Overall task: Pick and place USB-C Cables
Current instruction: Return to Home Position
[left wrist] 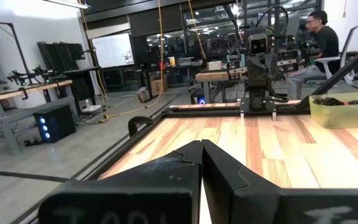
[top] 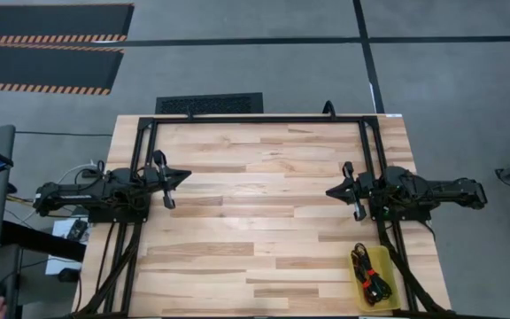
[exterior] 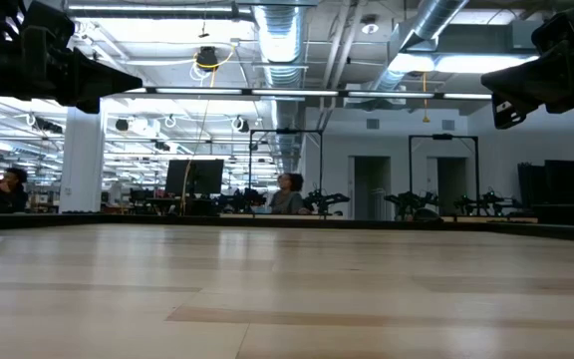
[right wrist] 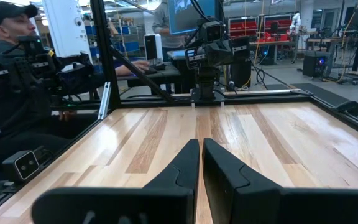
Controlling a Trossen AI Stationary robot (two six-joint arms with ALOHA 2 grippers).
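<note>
Both arms hung drawn back at opposite sides of the wooden table (top: 255,204), facing each other across its bare middle. The left gripper (top: 185,177) was held above the left side with its two dark fingers (left wrist: 185,163) pressed together tip to tip, nothing between them. The right gripper (top: 329,190) mirrored it on the right side, fingers (right wrist: 185,155) slightly apart with nothing between them. In the low view both sat well clear of the boards. The USB-C Cables (top: 370,276) lay inside the yellow bin (top: 390,262), which stood on the table at the corner on the right arm's side, apart from either gripper. From above they read as one dark tangle with touches of red – probably several bundles piled together, though they could not be told apart. In the left wrist view, dark loops showed just over the bin's translucent wall (left wrist: 347,112)
</note>
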